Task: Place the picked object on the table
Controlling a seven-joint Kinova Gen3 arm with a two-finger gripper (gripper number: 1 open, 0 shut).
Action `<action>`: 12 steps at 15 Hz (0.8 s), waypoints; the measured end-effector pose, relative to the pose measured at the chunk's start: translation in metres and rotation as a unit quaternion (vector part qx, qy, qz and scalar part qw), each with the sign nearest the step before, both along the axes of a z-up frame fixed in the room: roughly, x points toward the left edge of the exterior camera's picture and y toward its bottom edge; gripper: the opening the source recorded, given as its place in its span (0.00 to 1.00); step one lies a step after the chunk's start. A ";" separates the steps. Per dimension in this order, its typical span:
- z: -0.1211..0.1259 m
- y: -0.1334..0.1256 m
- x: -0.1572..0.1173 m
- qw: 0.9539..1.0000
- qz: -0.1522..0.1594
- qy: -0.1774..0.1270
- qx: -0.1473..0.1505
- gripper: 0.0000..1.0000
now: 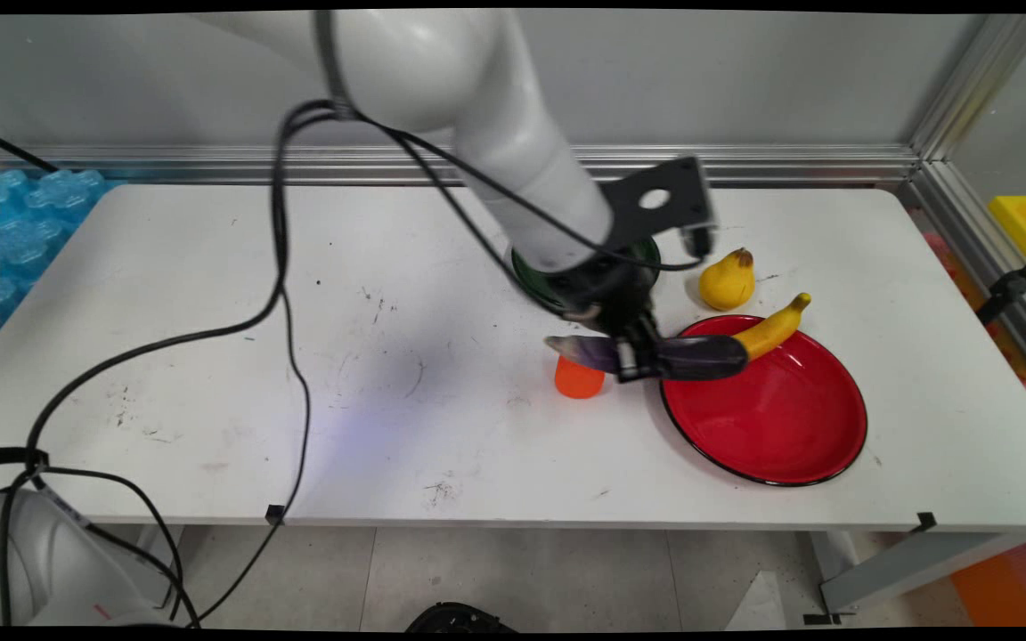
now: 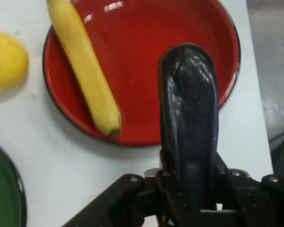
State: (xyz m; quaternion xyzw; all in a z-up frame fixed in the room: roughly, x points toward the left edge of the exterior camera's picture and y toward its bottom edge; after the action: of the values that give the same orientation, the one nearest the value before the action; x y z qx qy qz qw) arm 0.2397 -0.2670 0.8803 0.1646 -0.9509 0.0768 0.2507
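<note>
My gripper (image 1: 636,361) is shut on a dark purple eggplant (image 1: 700,356), held level above the table. The eggplant's thick end reaches over the left rim of a red plate (image 1: 771,418). In the hand view the eggplant (image 2: 189,118) rises between my fingers (image 2: 166,187) with the red plate (image 2: 180,42) beneath it. A yellow banana (image 1: 771,328) lies across the plate's far rim; the hand view has this banana (image 2: 87,71) on the plate's left side. A yellow pear (image 1: 727,280) stands just behind the plate.
An orange cup (image 1: 579,378) stands on the table right below the eggplant's stem end. A green plate (image 1: 531,267) sits behind my wrist, mostly hidden. Black cables hang across the table's left half. Yellow and orange bins stand off the table's right side.
</note>
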 end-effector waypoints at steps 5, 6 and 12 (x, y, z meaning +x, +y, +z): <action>-0.006 0.012 0.041 1.000 -0.026 -0.013 0.008 0.00; -0.010 0.014 0.046 0.999 -0.031 -0.015 0.010 0.00; -0.050 0.021 0.061 0.997 -0.070 -0.028 0.020 0.00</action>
State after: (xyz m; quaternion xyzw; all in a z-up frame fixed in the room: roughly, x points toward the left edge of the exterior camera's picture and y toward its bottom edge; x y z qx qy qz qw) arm 0.3007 -0.2457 0.8301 0.1007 -0.9680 0.0441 0.2256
